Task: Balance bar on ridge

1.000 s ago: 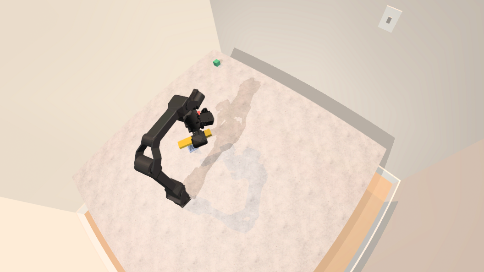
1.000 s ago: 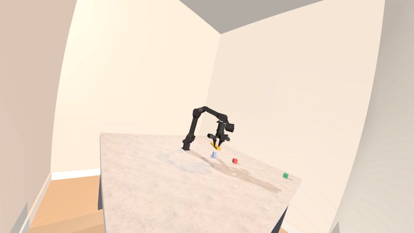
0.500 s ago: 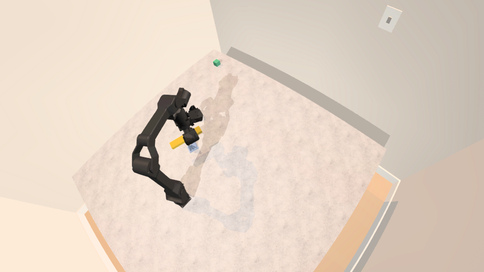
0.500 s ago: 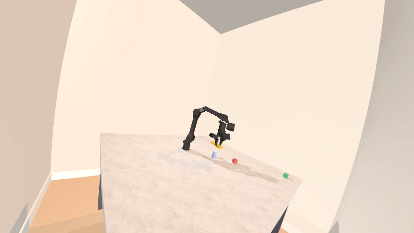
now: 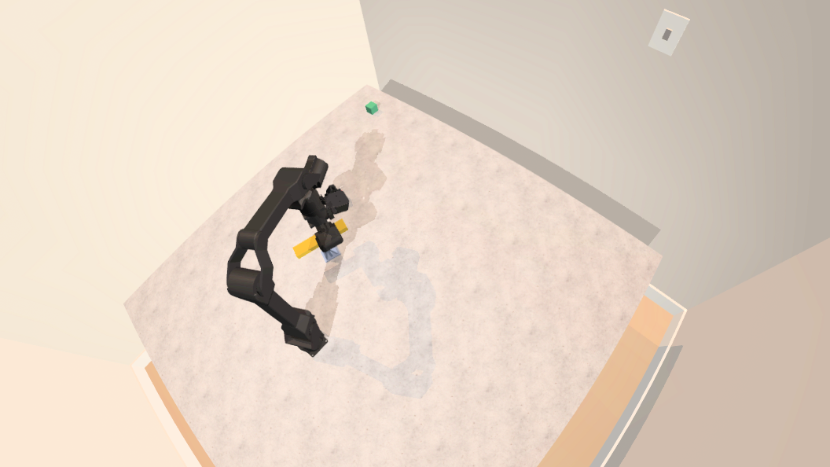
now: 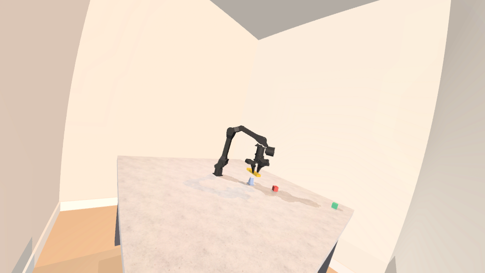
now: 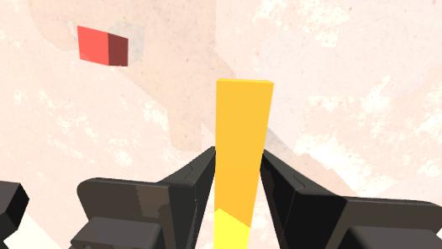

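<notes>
My gripper is shut on the yellow bar, gripping it across its width near the middle of its length. The bar is in the air. The light blue ridge stands on the table. In the exterior view the bar shows above the ridge with a gap between them. In the top view the ridge shows just beside the bar, partly behind the gripper. The ridge does not show in the wrist view, so I cannot tell whether it is under the bar's middle.
A red block lies on the table a short way beyond the ridge; the arm hides it in the top view. A green block lies near the table's far corner.
</notes>
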`<state>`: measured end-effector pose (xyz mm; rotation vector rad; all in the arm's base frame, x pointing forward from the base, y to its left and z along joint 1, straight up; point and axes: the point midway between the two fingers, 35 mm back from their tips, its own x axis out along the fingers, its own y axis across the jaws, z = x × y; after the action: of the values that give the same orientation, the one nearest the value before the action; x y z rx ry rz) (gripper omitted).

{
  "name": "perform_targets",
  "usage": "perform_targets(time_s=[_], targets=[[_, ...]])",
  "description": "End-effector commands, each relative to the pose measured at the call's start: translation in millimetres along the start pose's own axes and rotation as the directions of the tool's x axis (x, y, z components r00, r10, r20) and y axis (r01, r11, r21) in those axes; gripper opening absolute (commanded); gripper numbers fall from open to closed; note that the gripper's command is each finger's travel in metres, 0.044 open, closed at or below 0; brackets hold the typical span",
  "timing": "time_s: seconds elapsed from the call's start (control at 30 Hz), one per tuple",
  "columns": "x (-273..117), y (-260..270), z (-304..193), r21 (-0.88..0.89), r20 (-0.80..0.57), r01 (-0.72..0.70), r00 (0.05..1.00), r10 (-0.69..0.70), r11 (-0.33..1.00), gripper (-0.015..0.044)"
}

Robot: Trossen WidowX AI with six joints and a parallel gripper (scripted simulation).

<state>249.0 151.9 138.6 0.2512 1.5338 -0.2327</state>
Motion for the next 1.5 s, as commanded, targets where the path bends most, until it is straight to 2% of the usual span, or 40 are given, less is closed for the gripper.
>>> perform_targets(time_s=[0.0,0.37,1.47], targets=[[6.9,1.0,-0.4,0.006,-0.004,-0.005,1.0,0.005,1.0,0.0],[23.8,0.5,-0.7,0.006,-0.004,-0.005,1.0,0.005,1.0,0.0],[25.1,0.4,-0.8,0.006,-0.004,-0.005,1.0,0.005,1.0,0.0]])
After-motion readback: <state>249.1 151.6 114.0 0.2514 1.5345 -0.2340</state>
